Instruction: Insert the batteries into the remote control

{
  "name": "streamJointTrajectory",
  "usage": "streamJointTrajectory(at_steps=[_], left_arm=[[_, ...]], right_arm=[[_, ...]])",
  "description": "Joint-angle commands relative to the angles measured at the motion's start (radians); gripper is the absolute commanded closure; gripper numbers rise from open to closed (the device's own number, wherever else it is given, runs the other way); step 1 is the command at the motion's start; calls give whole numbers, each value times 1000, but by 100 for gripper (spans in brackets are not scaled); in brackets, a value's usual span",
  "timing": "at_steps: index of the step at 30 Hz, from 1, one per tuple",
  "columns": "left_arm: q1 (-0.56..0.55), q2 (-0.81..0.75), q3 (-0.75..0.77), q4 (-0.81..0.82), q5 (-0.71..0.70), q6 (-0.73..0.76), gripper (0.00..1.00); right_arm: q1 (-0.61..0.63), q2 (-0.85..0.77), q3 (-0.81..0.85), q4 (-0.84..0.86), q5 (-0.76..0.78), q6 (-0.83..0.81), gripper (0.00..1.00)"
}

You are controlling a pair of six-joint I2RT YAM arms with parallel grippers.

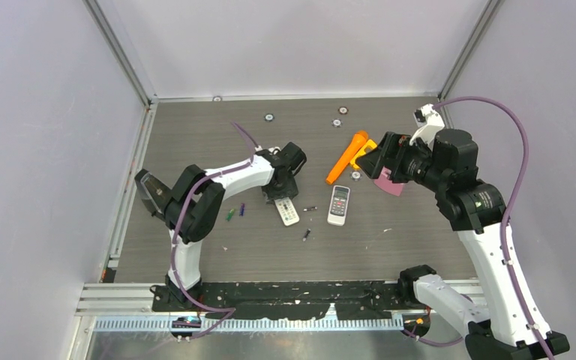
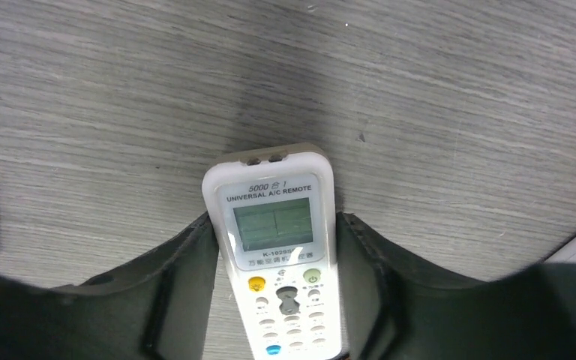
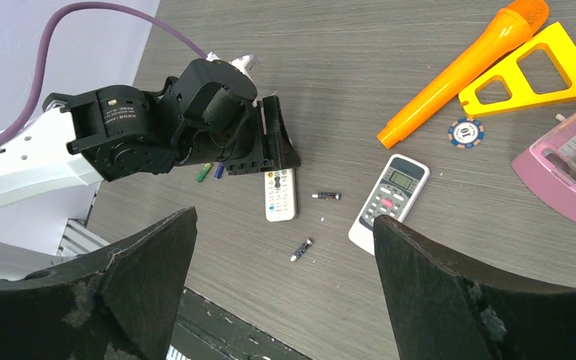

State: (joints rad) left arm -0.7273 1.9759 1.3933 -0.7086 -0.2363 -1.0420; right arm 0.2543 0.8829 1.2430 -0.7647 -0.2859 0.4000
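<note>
A white remote control (image 2: pixel 277 247) lies face up on the table, and my left gripper (image 2: pixel 276 221) is closing on it, one finger at each of its long sides. From above, that gripper (image 1: pixel 280 184) sits over the top end of the remote (image 1: pixel 288 213). A green battery (image 1: pixel 229 214) and a purple battery (image 1: pixel 241 209) lie just left of it. Two dark batteries (image 1: pixel 310 208) (image 1: pixel 307 234) lie to its right. My right gripper (image 1: pixel 381 159) hangs open high over the back right, holding nothing, its fingers (image 3: pixel 120 292) wide apart.
A second white remote (image 1: pixel 338 205) lies right of the dark batteries. Behind it are an orange toy microphone (image 1: pixel 347 157), a yellow triangle (image 1: pixel 365 148), a pink box (image 1: pixel 388 184) and a few small round chips (image 1: pixel 337 122). Grey walls close in the table.
</note>
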Motion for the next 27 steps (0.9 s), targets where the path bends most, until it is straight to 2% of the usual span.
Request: streamJointTrajectory(at_steps=[1, 8, 10, 15, 20, 23, 27], left_arm=[[-6, 6, 4, 16, -3, -22, 54], [-5, -97, -58, 119, -1, 40, 92], [-4, -162, -93, 167, -2, 68, 100], [-5, -402, -199, 330, 8, 233, 100], [3, -699, -312, 594, 203, 526, 100], [15, -838, -319, 625, 276, 582, 100], [21, -934, -226, 591, 361, 623, 100]], right_arm=[[26, 4, 8, 11, 40, 5, 8], [106, 30, 13, 4, 74, -1, 8], [136, 39, 20, 6, 88, -1, 8], [200, 54, 25, 41, 94, 3, 7], [245, 41, -27, 188, -20, 32, 8], [267, 15, -75, 344, -76, 78, 8], [286, 5, -109, 501, -164, 140, 7]])
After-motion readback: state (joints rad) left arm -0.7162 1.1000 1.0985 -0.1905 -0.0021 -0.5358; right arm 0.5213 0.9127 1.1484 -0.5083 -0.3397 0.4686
